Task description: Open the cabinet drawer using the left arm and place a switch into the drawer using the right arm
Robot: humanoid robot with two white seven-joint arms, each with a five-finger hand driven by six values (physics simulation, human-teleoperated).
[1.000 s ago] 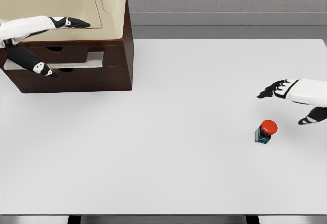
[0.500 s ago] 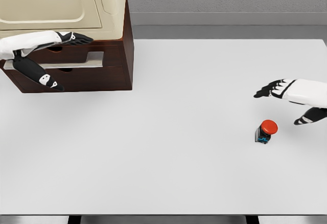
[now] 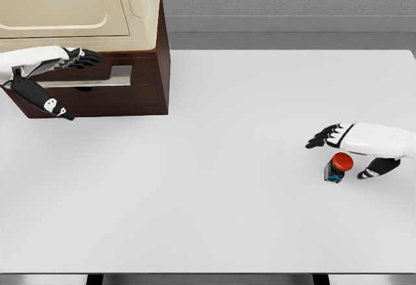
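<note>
The switch [image 3: 338, 166], a red push button on a small black and blue base, stands on the white table [image 3: 214, 168] at the right. My right hand [image 3: 348, 149] hovers just over it, fingers spread toward the left and thumb down at the switch's right side, holding nothing. At the upper left stands the dark wood cabinet [image 3: 140, 86] with a cream top. My left hand [image 3: 62, 80] is at the cabinet front, fingers extended across the drawer [image 3: 107, 75] and thumb lower, near the grey handle. The drawer front looks nearly flush.
The cabinet's cream top panel [image 3: 78, 5] fills the upper left corner. A grey wall and floor strip [image 3: 286, 25] lie beyond the table's far edge. The table's right edge runs close behind my right forearm [image 3: 396, 140].
My right hand moved left and down to just above the switch. My left hand dropped from the cabinet top to the drawer front.
</note>
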